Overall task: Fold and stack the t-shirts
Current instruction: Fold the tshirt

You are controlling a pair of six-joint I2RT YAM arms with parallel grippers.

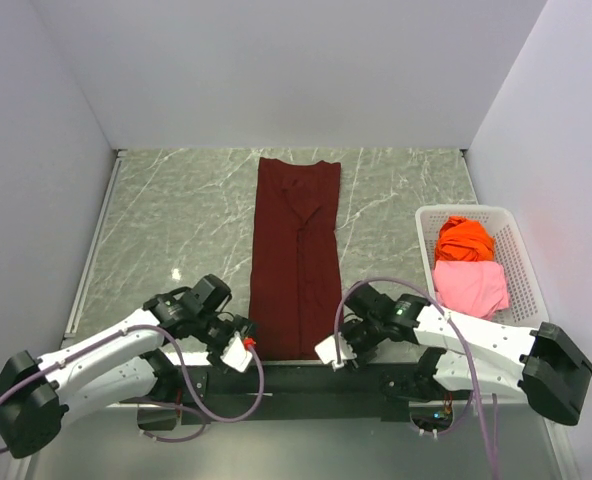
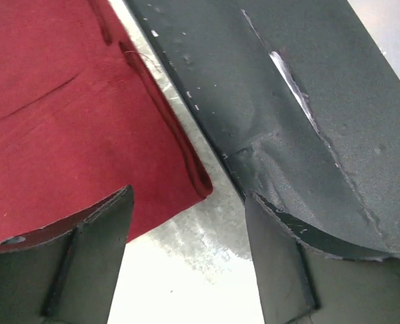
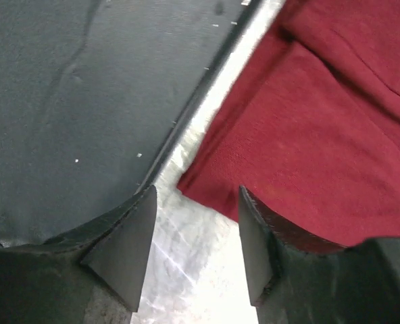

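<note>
table (image 1: 176,220): grey marble | on it — maroon t-shirt (image 1: 296,250), folded long | white basket (image 1: 524,262) — right

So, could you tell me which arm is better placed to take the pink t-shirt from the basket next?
Right, probably: the white basket holding the pink t-shirt sits nearer the right gripper; the left gripper is beyond the maroon t-shirt.

Light: bright, even, probably overhead | Glare: table (image 2: 186,283) blown white in wrist views | Shadows: faint
</note>
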